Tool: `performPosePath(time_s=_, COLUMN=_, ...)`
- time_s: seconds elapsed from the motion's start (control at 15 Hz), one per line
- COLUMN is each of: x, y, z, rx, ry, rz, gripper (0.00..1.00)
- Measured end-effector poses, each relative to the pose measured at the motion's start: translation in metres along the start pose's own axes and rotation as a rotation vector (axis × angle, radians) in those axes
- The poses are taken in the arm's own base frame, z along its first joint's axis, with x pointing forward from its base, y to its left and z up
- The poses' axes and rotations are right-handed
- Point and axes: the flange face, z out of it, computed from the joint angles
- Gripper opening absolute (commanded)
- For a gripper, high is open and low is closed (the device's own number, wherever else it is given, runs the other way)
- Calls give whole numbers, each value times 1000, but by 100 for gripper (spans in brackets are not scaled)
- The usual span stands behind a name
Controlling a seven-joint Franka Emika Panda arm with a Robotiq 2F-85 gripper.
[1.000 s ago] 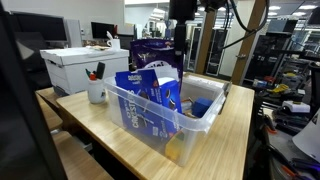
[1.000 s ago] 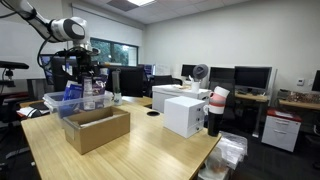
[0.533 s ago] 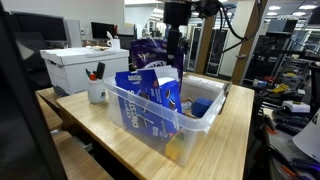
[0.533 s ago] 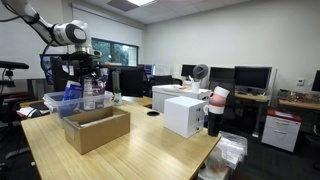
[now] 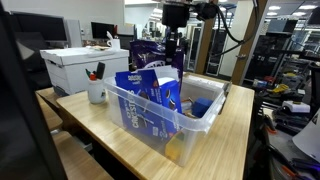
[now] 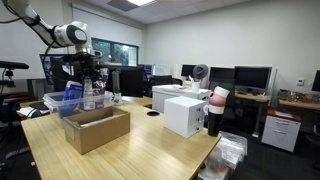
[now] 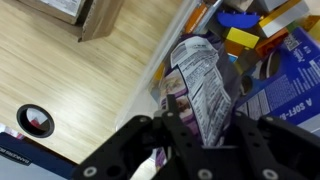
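Observation:
My gripper [image 7: 205, 138] hangs over a clear plastic bin [image 5: 150, 122] on the wooden table. A purple snack bag [image 7: 198, 82] with a silver printed back stands upright in the bin, and its top runs between my two black fingers [image 7: 176, 128], which are still closing on it. In both exterior views the gripper [image 5: 176, 47] [image 6: 84, 68] points straight down at the purple bag [image 5: 150, 50] at the far end of the bin [image 6: 58, 101]. Blue snack boxes [image 5: 142, 92] fill the near part.
An open cardboard box [image 6: 97, 128] lies on the table beside the bin. A white mug [image 5: 96, 92] with pens and a white box [image 5: 75, 63] stand near the table's edge. A black ring [image 7: 36, 120] lies on the wood. Office desks and monitors stand behind.
The arm has come down slightly over the bin, and the jaws have closed partway from wide open around the top of the purple bag.

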Motion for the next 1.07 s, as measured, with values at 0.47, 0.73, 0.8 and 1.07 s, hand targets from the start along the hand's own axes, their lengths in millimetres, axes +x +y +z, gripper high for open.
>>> performPosePath(time_s=0.47, x=0, y=0, z=0, rx=0, ry=0, rz=0, gripper=4)
performPosePath(time_s=0.73, x=0, y=0, z=0, rx=0, ry=0, rz=0, gripper=6)
performPosePath(time_s=0.8, x=0, y=0, z=0, rx=0, ry=0, rz=0, gripper=6)
performPosePath(time_s=1.07, x=0, y=0, z=0, rx=0, ry=0, rz=0, gripper=6)
